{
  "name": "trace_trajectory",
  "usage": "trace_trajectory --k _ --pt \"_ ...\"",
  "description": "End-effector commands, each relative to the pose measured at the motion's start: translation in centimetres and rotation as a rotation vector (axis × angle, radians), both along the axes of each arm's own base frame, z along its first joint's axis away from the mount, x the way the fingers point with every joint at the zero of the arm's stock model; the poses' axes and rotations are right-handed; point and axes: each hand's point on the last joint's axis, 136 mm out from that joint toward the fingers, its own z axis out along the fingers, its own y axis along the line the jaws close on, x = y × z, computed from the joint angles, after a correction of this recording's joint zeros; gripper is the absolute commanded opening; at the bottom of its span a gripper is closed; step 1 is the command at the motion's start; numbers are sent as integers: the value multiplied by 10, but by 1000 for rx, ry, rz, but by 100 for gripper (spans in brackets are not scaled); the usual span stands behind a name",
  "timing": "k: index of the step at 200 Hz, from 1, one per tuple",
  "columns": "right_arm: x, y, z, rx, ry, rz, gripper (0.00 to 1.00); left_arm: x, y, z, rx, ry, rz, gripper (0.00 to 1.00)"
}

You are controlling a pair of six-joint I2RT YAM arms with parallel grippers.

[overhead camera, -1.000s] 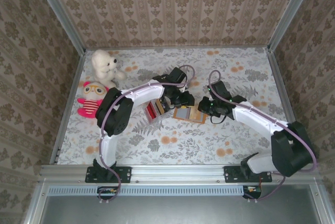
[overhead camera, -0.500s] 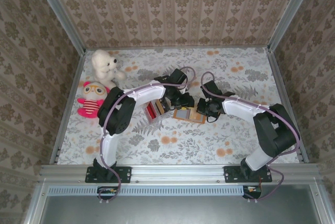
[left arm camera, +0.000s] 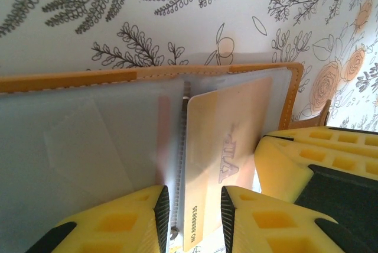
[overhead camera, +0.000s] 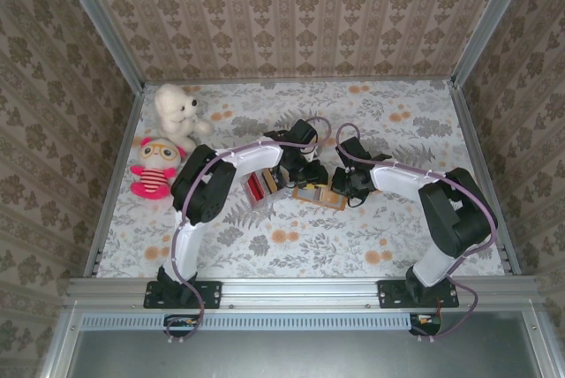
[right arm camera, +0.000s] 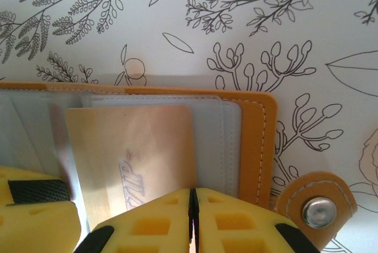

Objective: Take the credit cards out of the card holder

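holder (overhead camera: 318, 200): lies open and flat mid-table between the two arms, so both can reach its pockets.
card (right arm camera: 133, 146): tan-orange, sits next to the middle seam, mostly tucked under the clear sleeve.
left gripper (left arm camera: 192, 206): jaws apart, straddling the card's edge by the pocket seam. nothing is clamped, and it looks lined up for a pinch.
right gripper (right arm camera: 191, 203): pads nearly together with a small gap, tip at the card's near edge. i judge it pins the holder against sliding.
red card (overhead camera: 255, 187): in a clear container just left of the holder, beside other items.
snap tab (right arm camera: 316, 206): juts past the rim, apart from both grippers.
next: close the left jaws on the card alone. the risk is catching the sleeve or dragging the holder.
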Motion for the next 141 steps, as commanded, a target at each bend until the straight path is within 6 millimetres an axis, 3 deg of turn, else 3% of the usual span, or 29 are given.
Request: trace_trajectory --k 1,94,141 --pt "-7 -2 -14 -2 54 -15 11 -2 -3 -3 -8 20 -23 32" --pt "-12 -3 -20 -5 70 -15 11 -4 -3 -10 -15 39 -20 27" --pt "-13 -5 -21 -13 73 -16 11 0 -1 -4 -39 31 -7 17"
